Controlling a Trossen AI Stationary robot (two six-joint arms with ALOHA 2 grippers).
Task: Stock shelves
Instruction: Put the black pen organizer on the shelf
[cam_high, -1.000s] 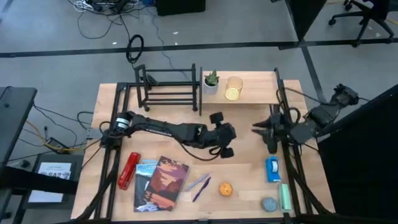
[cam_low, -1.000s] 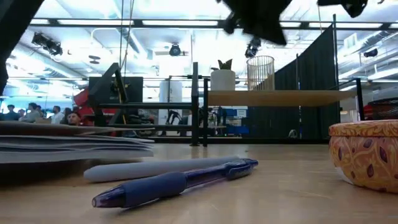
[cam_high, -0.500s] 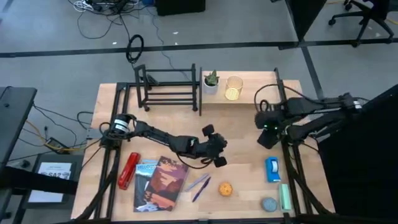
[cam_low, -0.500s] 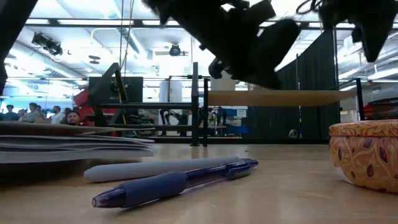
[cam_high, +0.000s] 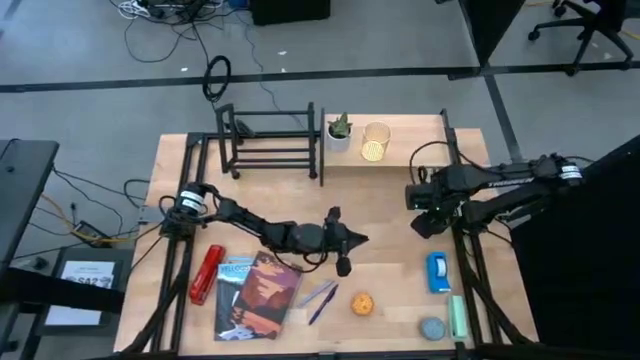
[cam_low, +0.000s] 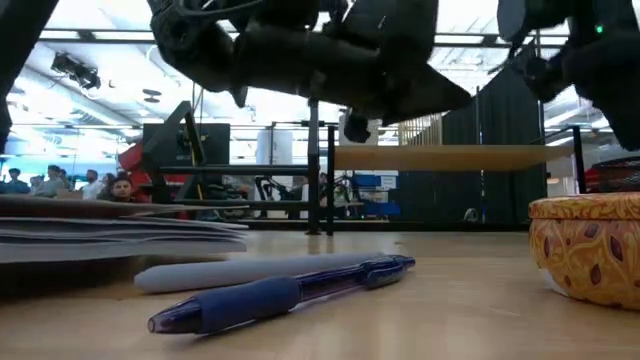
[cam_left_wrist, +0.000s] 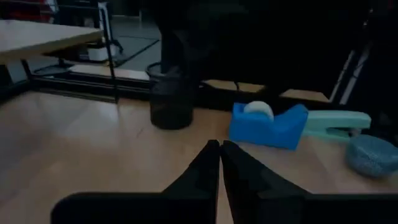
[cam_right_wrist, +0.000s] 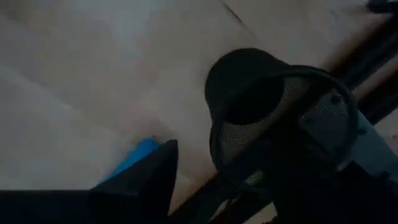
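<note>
The shelves stand at the table's far edge: a black bar rack (cam_high: 270, 142) and a pale plank shelf (cam_high: 405, 152) that carries a small potted plant (cam_high: 340, 130) and a gold wire cup (cam_high: 376, 143). My left gripper (cam_high: 358, 240) is shut and holds nothing. It hangs low over the table's middle and points toward the right side (cam_left_wrist: 220, 145). My right gripper (cam_high: 420, 205) hovers open over a black mesh cup (cam_right_wrist: 280, 118) that stands on the table at the right (cam_left_wrist: 171, 102). One finger (cam_right_wrist: 146, 180) stands clear of the cup. The other is lost in the dark beside it. My right gripper comes at the black mesh cup's rim (cam_right_wrist: 217, 134) slanting from above. Whether a finger touches the cup I cannot tell, since the finger on that side merges with the dark mesh. The cup stands upright on the table.
Near the front edge lie a red object (cam_high: 207, 273), books (cam_high: 260, 295), two pens (cam_high: 320, 297) and an orange patterned tin (cam_high: 362, 303). At the right are a blue tape dispenser (cam_high: 438, 270), a green stapler (cam_high: 458, 315) and a grey round thing (cam_high: 432, 328).
My left gripper has gone down and toward the table's near edge, dropping into the low view above the pens. My right arm has stretched out and its gripper has shifted a little toward the left over the black mesh cup, which has stayed in place.
</note>
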